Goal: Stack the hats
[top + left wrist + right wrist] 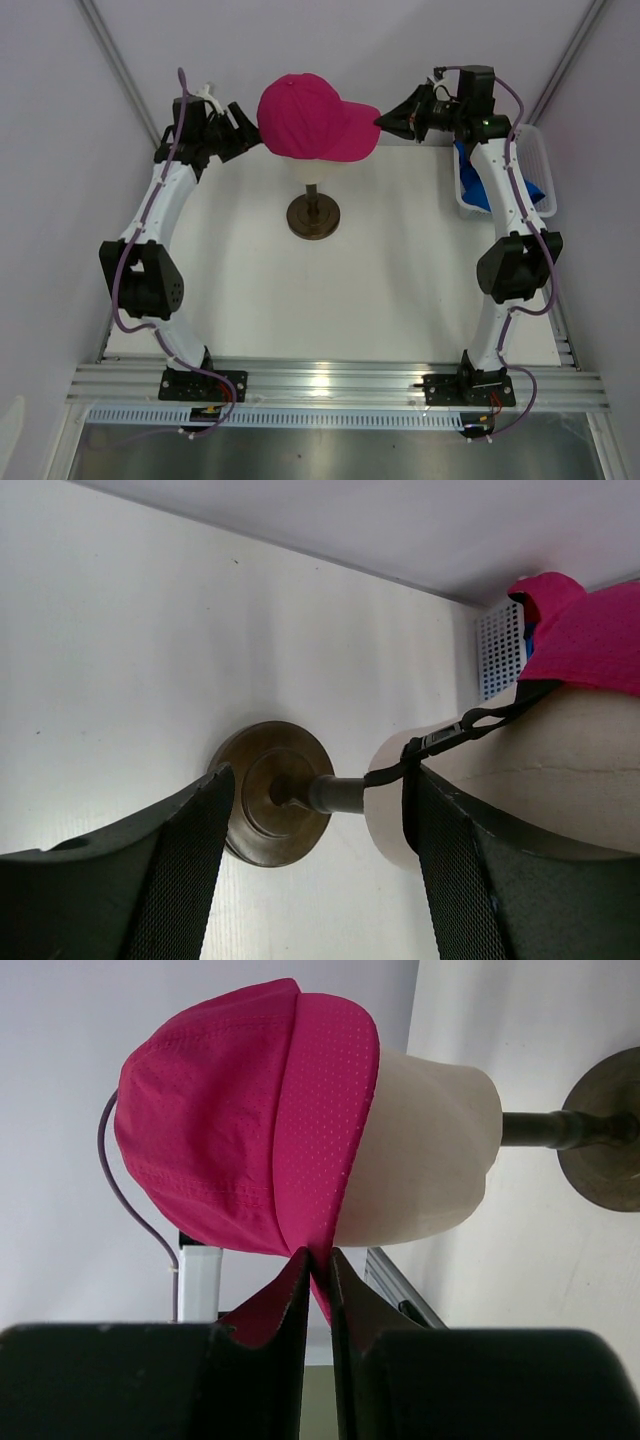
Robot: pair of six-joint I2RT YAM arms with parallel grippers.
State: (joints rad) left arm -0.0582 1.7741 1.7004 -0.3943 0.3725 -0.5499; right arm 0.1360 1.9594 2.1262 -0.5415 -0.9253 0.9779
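The magenta-pink hat (315, 115) sits on the cream mannequin head, brim pointing right. My right gripper (385, 120) is shut on the brim's edge; in the right wrist view its jaws (318, 1255) pinch the pink hat (230, 1110) beside the head (430, 1150). My left gripper (245, 140) stands open at the back of the hat. In the left wrist view its right finger (450, 860) lies against the head (520, 770) by the hat's black strap (470, 725). The blue hat (478, 185) lies in the basket, partly hidden by my right arm.
The head's dark stand has a round base (314, 216) at the table's middle, seen also as the base (270, 805) and the base (605, 1130). A white mesh basket (535, 150) stands at the right edge. White walls close in left, right and behind.
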